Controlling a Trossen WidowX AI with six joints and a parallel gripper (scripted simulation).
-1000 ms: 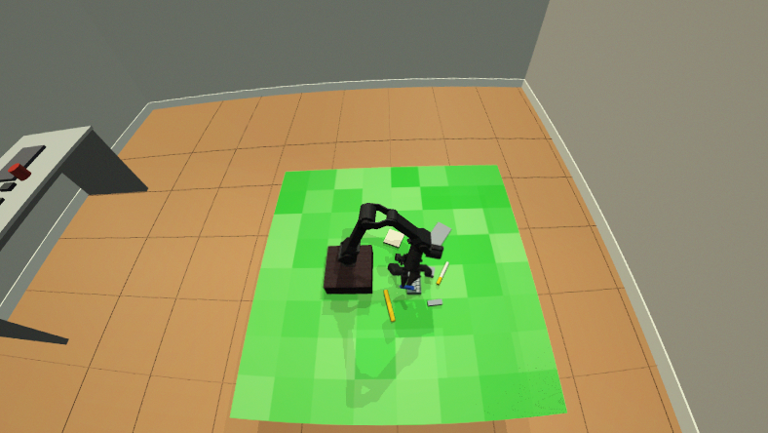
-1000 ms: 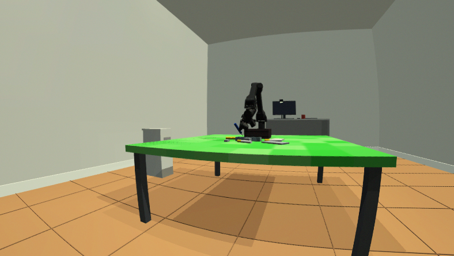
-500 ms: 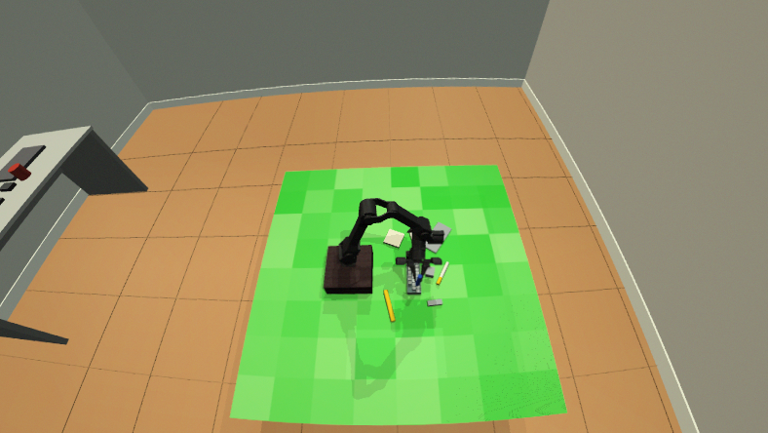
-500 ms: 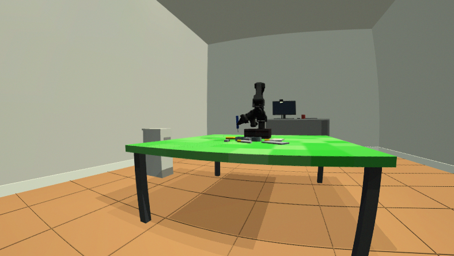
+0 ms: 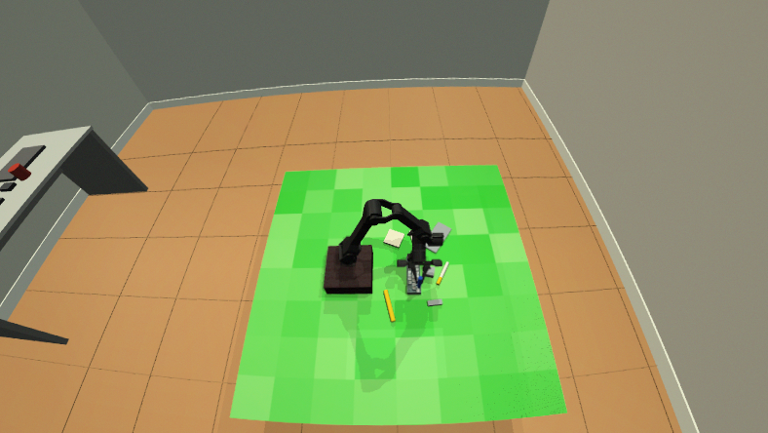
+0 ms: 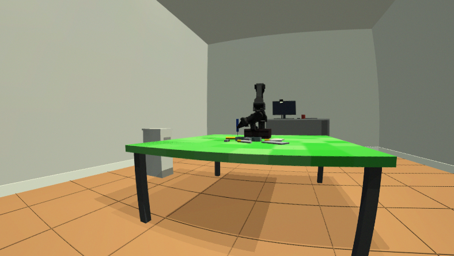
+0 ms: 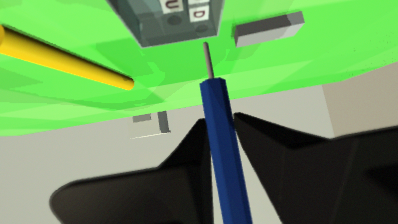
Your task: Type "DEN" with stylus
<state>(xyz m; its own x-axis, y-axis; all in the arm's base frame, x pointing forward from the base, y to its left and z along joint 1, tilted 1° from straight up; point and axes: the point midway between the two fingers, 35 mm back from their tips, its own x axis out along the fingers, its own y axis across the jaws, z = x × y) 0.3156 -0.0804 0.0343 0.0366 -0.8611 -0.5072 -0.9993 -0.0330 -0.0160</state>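
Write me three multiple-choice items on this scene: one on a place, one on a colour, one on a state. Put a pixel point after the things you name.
1. Where does the long yellow rod (image 5: 389,305) (image 7: 65,57) lie in the top view?
A) On the dark square base block (image 5: 348,268) (image 6: 257,133)
B) On the green table (image 5: 354,398) (image 6: 260,159) (image 7: 165,95), between that block and the small flat grey block (image 5: 435,302) (image 7: 270,30)
C) On the brown tiled floor

2. What colour is the handle of the slim stylus (image 5: 420,280) (image 6: 237,125) (image 7: 225,150)?
A) Blue
B) Red
C) White

3. How does the black tool (image 5: 419,268) (image 6: 240,124) (image 7: 219,122) stand?
A) Wide open
B) Shut on nothing
C) Shut on the stylus

Key:
1. B: the top view shows the rod on green, with the base block to its left and the grey block to its right.
2. A: the wrist view shows a blue handle with a thin grey tip.
3. C: the wrist view shows both black fingers against the handle's sides.
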